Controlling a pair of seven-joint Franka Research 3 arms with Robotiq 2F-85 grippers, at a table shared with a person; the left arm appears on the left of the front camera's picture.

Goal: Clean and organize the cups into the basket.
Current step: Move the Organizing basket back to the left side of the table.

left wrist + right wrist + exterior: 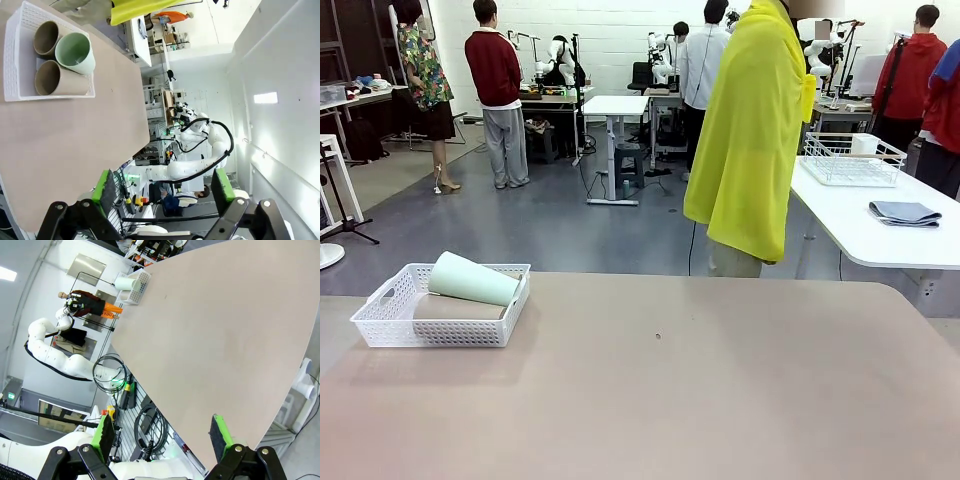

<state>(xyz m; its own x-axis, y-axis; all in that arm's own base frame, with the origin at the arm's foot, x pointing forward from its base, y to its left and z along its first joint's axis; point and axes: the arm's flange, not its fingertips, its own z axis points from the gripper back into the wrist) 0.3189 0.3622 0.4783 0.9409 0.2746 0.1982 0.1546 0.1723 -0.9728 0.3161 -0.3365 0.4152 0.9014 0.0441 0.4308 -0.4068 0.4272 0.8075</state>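
Note:
The white lattice basket (390, 322) sits at the table's far left edge. Inside it lie cups on their sides: a pale mint-green cup (472, 279) rests on top of a tan-brown cup (458, 308). From the left wrist view the basket (12, 65) holds two tan-brown cups (46, 37) (50, 80) with the mint-green cup (75, 51) stacked on them, mouths facing the camera. My left gripper (165, 186) is open and empty, held well off the table. My right gripper (161, 432) is open and empty too, beyond the table's edge; the basket (138, 286) with the mint-green cup (123, 282) is small and far away there.
A person in a yellow top (750, 140) stands with back turned at the far side of the table (720, 380). A neighbouring white table (860, 225) at right carries a wire basket (850, 160) and a folded grey cloth (905, 212).

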